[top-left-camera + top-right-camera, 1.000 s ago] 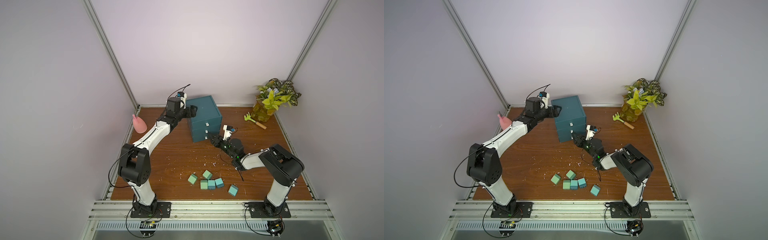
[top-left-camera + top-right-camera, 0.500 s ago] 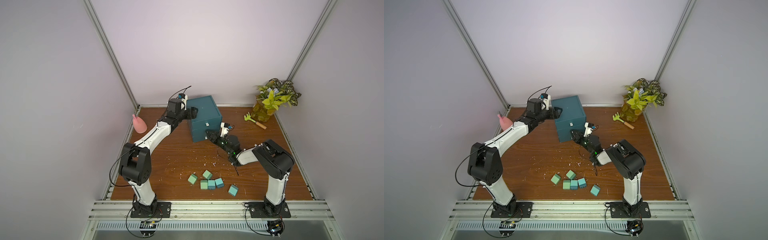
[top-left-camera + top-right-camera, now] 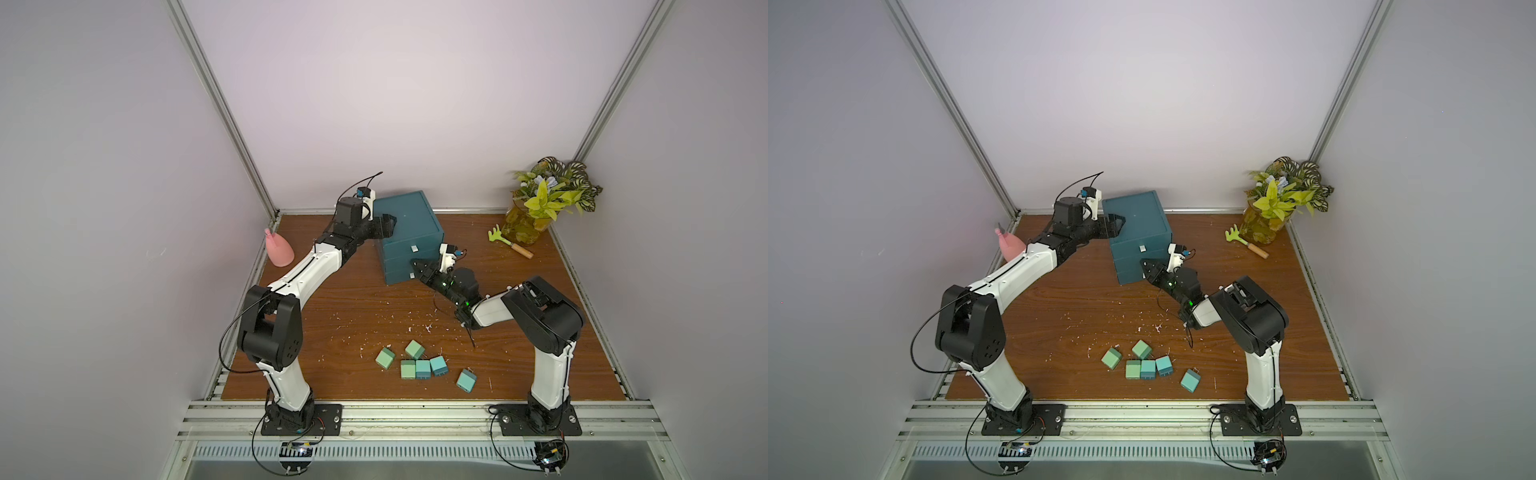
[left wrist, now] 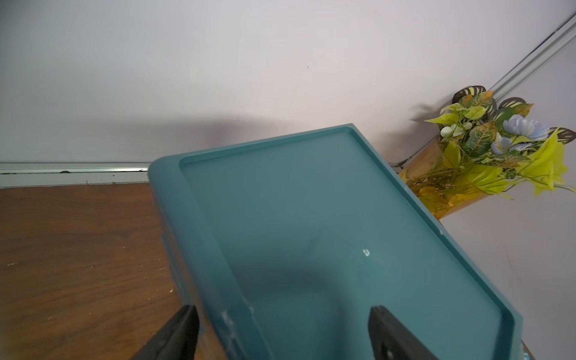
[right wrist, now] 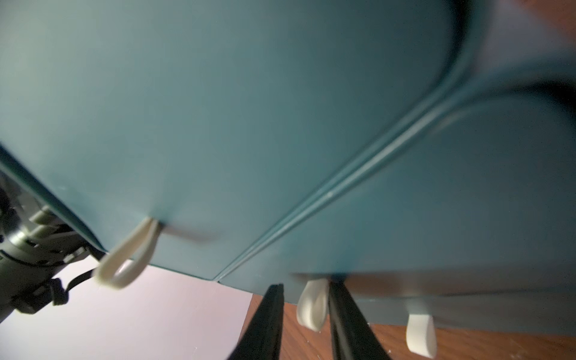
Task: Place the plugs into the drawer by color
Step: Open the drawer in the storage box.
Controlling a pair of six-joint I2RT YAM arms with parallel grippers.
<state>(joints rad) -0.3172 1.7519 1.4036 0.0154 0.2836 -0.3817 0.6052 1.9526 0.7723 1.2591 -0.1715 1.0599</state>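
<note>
Reaching in from off the front corner, the right claw [image 5: 305, 288] now noses against the face of the drawer cabinet [image 3: 409, 216], its jaws drawn narrower. On the wooden surface [image 3: 332, 291] that cabinet stands near the back wall, drawers looking shut. It seems a light, hollow plastic box, likely to skid when pulled, so bracing it is wise. The left claw [image 4: 283, 311] sits as before on the cabinet's top, spread wide astride the side rim, not clamped. Six plugs [image 3: 423, 369], green and blue-teal, lie unmoved near the front edge, well apart from the cabinet: small, hard, probably light, best pinched across flat sides, clear of the prongs. The middle tab [image 5: 311, 308], a soft white loop, lies between the right fingers [image 5: 271, 311], flanked but not yet pinched; a sliver of gap shows.
</note>
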